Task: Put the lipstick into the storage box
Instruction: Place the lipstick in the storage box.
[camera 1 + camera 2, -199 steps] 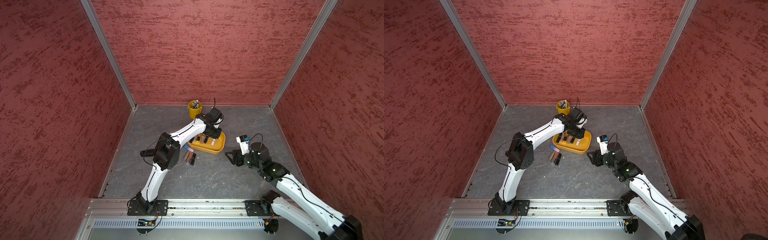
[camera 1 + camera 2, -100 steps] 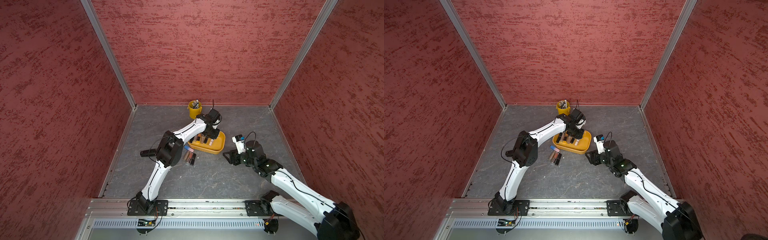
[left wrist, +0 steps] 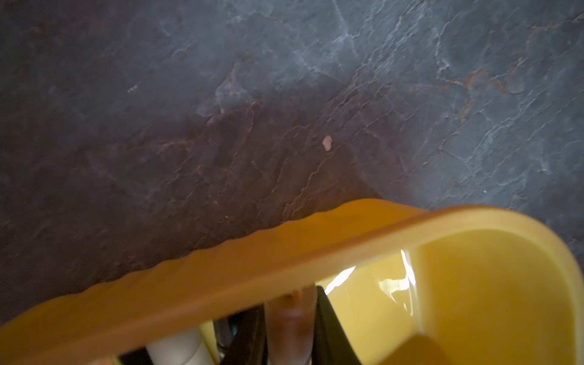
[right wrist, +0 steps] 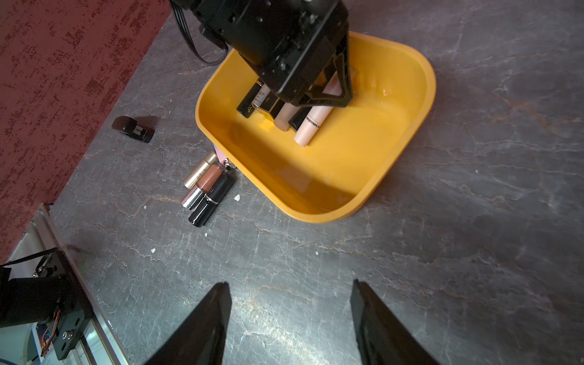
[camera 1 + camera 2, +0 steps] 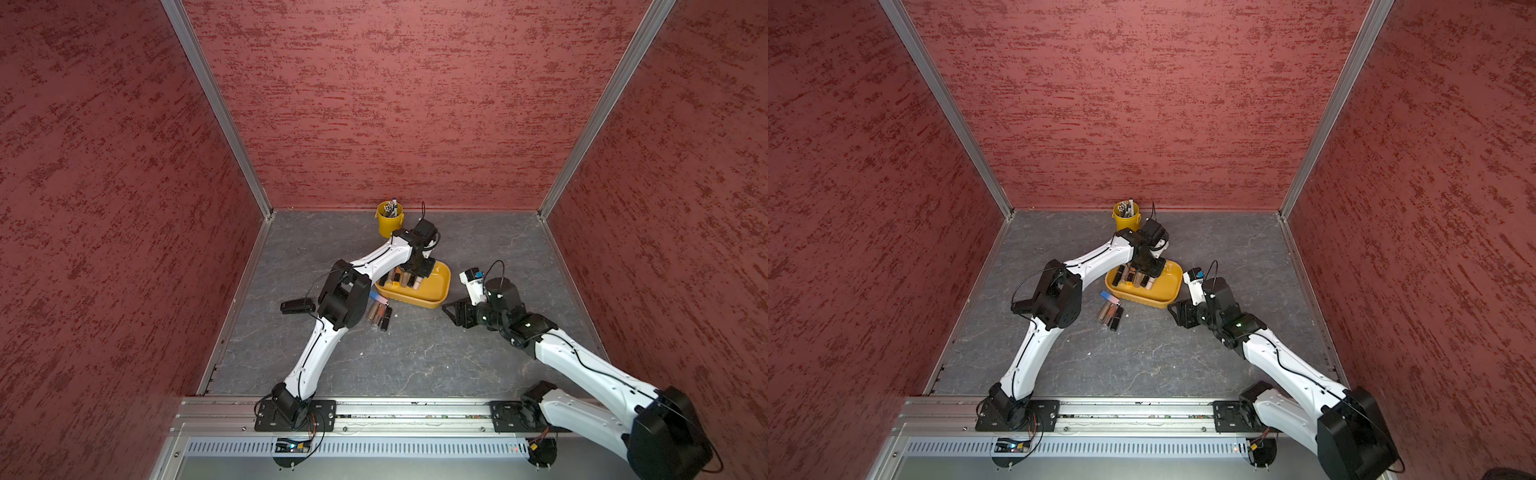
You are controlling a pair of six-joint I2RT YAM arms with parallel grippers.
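The storage box (image 5: 436,301) (image 5: 1168,300) (image 4: 410,142) (image 3: 284,249) is a shallow yellow-orange tray on the grey table. Several lipsticks (image 4: 271,104) lie in its left part. My left gripper (image 5: 420,272) (image 5: 1148,272) (image 4: 328,98) (image 3: 290,313) reaches down into the box, shut on a pale pink lipstick (image 4: 311,124) (image 3: 290,319) that lies beside the others. My right gripper (image 5: 453,309) (image 5: 1177,309) (image 4: 290,284) stands open and empty, low over the table just right of the box. More lipsticks (image 5: 380,313) (image 5: 1111,313) (image 4: 205,189) lie side by side outside the box's front left corner.
A yellow bucket (image 5: 390,222) (image 5: 1126,218) with pens stands at the back wall behind the box. A small black object (image 5: 296,307) (image 4: 134,128) lies left of the loose lipsticks. A blue-and-pink item (image 5: 376,297) (image 5: 1108,296) rests against the box. Red walls enclose three sides.
My right gripper has shifted a little left, closer to the box. The left gripper has moved down into the box, shut on the pink lipstick.
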